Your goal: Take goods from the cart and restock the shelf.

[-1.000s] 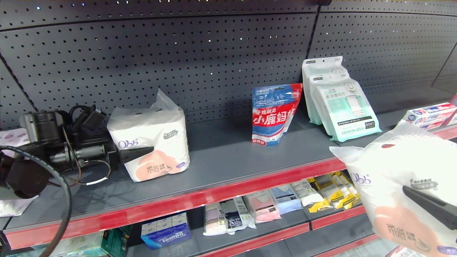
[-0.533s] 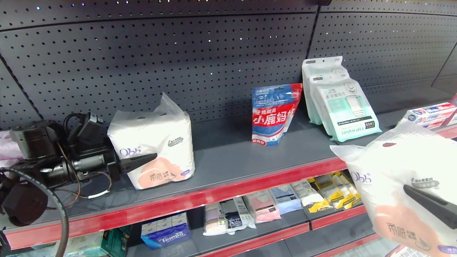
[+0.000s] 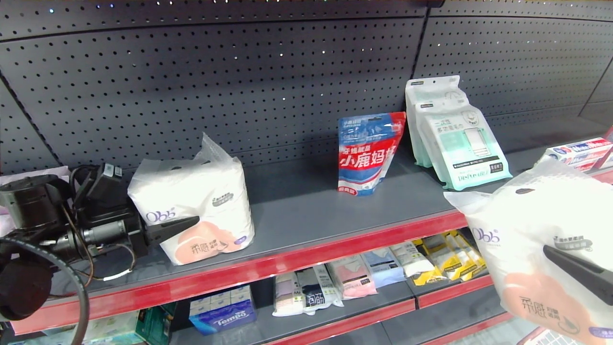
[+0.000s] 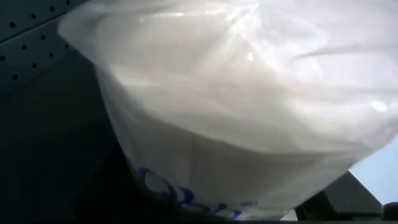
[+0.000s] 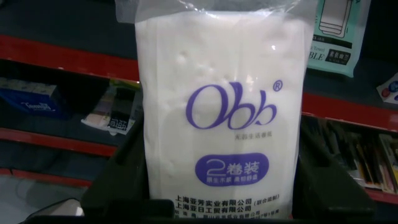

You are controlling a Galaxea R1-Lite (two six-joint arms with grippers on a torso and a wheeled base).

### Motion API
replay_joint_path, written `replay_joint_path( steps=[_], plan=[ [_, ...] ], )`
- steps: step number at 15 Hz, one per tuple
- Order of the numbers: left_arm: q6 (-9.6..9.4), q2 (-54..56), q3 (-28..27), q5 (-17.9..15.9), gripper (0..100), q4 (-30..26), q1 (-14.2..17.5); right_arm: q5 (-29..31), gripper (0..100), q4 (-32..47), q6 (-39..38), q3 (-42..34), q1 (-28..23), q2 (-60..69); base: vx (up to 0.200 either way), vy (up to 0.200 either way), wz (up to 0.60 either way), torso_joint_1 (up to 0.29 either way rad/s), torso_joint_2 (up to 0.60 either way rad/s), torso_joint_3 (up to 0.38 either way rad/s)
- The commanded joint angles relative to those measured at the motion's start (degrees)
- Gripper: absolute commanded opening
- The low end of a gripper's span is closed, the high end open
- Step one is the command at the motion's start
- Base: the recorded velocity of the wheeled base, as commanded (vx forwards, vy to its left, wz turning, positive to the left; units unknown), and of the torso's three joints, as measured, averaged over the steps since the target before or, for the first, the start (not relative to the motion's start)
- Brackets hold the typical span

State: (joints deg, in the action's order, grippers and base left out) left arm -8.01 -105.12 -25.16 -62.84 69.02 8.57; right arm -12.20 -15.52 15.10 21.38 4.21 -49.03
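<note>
Shelf (image 3: 306, 211), pouch (image 3: 368, 153) nearby, left gripper (image 3: 189, 215) grasping tissue pack (image 3: 191, 189), right gripper (image 3: 555, 249) grasping second pack (image 3: 531, 211)

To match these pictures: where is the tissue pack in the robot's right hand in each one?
Head view: tissue pack at lower right, before the shelf, in the right hand.
Right wrist view: the same pack, close up, centre.
Left wrist view: a second pack, the left hand's.
Shared landmark: the red shelf edge, head and right wrist views.

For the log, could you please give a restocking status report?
Left end effector shut on tissue pack at shelf. Right end effector shut on second pack. Nothing blocking.
</note>
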Motion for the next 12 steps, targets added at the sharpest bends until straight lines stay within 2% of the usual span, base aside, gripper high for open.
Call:
replay_joint_path(
  steps=[1, 8, 12],
  plan=[
    [0.27, 0.0, 1.3, -0.9, 0, 1.8, 1.7, 0.0, 0, 0.0, 0.0, 0.0, 0.0, -0.1, 0.0, 0.0, 0.0, 0.0, 0.0, 0.0],
    [0.01, 0.6, 3.5, -2.0, 0, 2.4, 2.2, 0.0, 0, 0.0, 0.0, 0.0, 0.0, -0.5, 0.0, 0.0, 0.0, 0.0, 0.0, 0.0],
    [-0.08, 0.5, 4.1, -4.0, 0, 3.1, 4.8, 0.0, 0, 0.0, 0.0, 0.0, 0.0, -0.5, 0.0, 0.0, 0.0, 0.0, 0.0, 0.0]
  ],
)
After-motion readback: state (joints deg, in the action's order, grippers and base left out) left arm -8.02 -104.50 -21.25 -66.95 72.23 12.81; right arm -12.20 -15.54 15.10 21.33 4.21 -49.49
